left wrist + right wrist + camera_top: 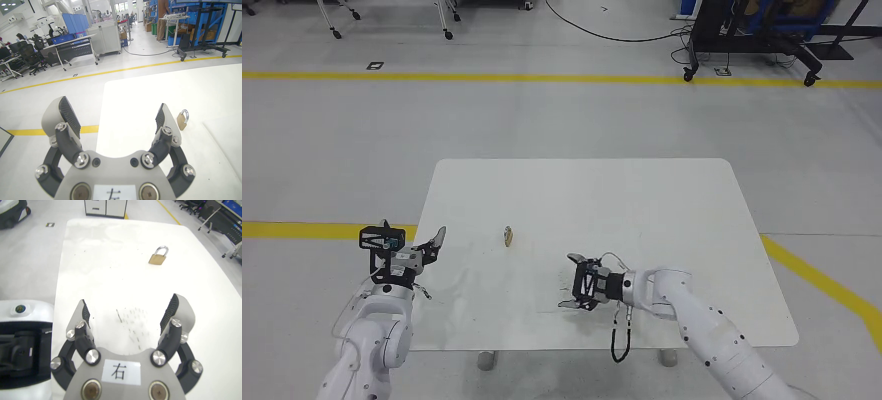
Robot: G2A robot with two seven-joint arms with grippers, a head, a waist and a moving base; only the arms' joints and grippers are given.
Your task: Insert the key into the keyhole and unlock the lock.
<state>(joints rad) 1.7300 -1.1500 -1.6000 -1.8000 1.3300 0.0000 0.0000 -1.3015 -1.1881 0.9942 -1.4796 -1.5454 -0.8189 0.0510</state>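
I see a lock [158, 259] with a brass-gold body and a silver shackle, out beyond the fingertips of my right gripper [129, 300]. Both it and my left gripper [113, 106] have pale grey fingers with black ribbed pads [68, 115]. The table [642, 200] is white, with dark scuff marks [134, 321] speckled between the right fingers.
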